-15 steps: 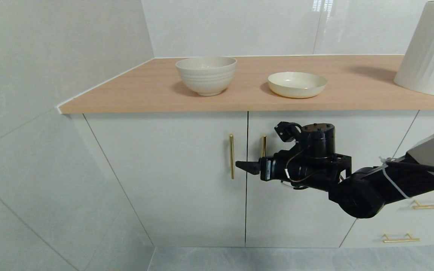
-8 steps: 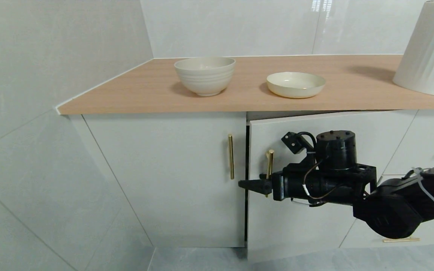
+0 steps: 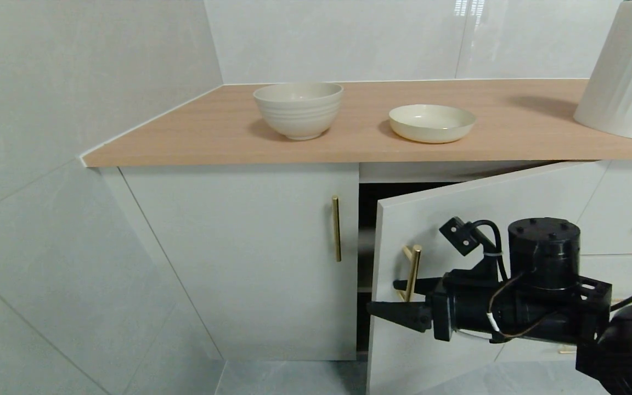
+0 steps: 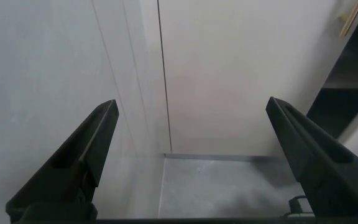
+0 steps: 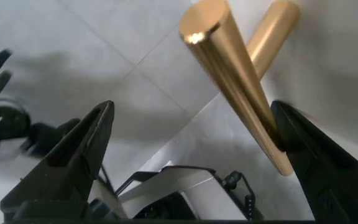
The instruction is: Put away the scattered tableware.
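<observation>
Your spread right hand (image 3: 384, 297) straddles the gold handle (image 3: 413, 271) of the ajar cabinet door (image 3: 458, 208); your left hand (image 4: 191, 106) is spread too; bowl (image 3: 298, 109) and dish (image 3: 432, 123) on tabletop (image 3: 184, 137).

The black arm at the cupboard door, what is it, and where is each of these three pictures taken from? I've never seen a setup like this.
It is the right arm of a two-armed robot on wheels. The wide picture comes from a camera on its head, looking down at a kitchen counter. The other two come from cameras on its wrists, looking out between each tool's two fingers. The right tool is open, with the gold handle of a partly open cupboard door between its fingers, not clamped. The left tool is open, holds nothing and faces the closed door. On the counter stand a deep bowl, a shallow dish and a white ribbed object.
</observation>
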Controlling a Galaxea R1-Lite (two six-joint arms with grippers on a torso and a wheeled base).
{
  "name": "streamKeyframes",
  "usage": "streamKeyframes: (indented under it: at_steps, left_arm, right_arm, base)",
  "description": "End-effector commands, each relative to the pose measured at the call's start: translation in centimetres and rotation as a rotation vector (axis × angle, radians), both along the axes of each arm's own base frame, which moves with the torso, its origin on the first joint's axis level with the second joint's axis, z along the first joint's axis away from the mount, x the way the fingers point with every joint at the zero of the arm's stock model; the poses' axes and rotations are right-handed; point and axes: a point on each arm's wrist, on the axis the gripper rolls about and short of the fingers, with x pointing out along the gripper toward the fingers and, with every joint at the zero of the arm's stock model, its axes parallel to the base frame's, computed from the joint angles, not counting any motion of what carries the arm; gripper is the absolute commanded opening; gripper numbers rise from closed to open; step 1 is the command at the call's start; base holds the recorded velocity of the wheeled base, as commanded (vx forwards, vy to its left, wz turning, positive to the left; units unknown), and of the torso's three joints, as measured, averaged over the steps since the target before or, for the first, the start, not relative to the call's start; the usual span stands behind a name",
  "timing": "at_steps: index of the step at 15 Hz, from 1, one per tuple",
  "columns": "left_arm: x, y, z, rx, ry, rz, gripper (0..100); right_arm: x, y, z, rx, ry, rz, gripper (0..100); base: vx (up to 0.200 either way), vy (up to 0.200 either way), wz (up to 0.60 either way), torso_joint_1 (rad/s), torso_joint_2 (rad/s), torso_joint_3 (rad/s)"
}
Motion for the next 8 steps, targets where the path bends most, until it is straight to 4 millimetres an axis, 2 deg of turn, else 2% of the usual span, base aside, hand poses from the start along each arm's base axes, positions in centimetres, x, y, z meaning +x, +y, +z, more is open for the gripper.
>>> streamKeyframes:
  at_steps: [1,3,4,6,7,8]
  left_arm:
    - [0.0,0.0,0.0,0.003,0.0,0.0,100]
    - [-0.2,0.0,0.6,-0.003,-0.023,-0.003,100]
    - [-0.9,-0.1,3.0,-0.02,-0.088,-0.031,100]
    - [-1.0,-0.3,7.5,-0.032,-0.022,-0.184,100]
    - [-0.6,-0.4,9.0,-0.035,0.02,-0.234,100]
    - [2.0,-0.7,11.9,-0.059,0.125,-0.339,100]
  right_arm:
    - [-1.7,-1.3,0.3,0.022,-0.028,-0.001,100]
    - [-2.4,-1.8,0.5,0.03,-0.04,0.0,100]
    - [-2.7,-2.0,0.6,0.031,-0.04,-0.001,100]
    - [-3.0,-2.3,0.6,0.029,-0.039,0.0,100]
    - [-3.2,-2.4,0.5,0.028,-0.038,0.0,100]
    - [-3.5,-2.7,0.5,0.028,-0.038,0.0,100]
  base:
    - [0.0,0.0,0.0,0.0,0.0,0.0]
    - [0.0,0.0,0.0,0.0,0.0,0.0]
    - [0.0,0.0,0.0,0.0,0.0,0.0]
    - [0.0,0.0,0.0,0.0,0.0,0.0]
    - [0.0,0.0,0.0,0.0,0.0,0.0]
    - [0.0,0.0,0.0,0.0,0.0,0.0]
